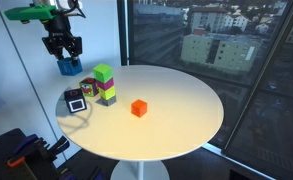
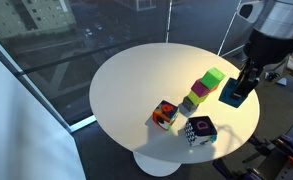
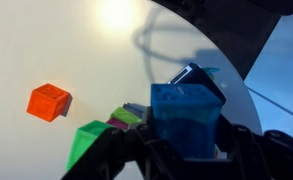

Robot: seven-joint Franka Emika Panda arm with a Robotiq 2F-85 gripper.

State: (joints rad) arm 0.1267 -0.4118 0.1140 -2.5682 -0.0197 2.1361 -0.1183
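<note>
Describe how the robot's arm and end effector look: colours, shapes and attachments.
The end effector is black, with two chunky fingers on a boxy body. A bright green part is mounted above it. The arm is a rounded, pale grey cylinder. No markings are discernible, but black cables loop near the top of the gripper mount.
</note>
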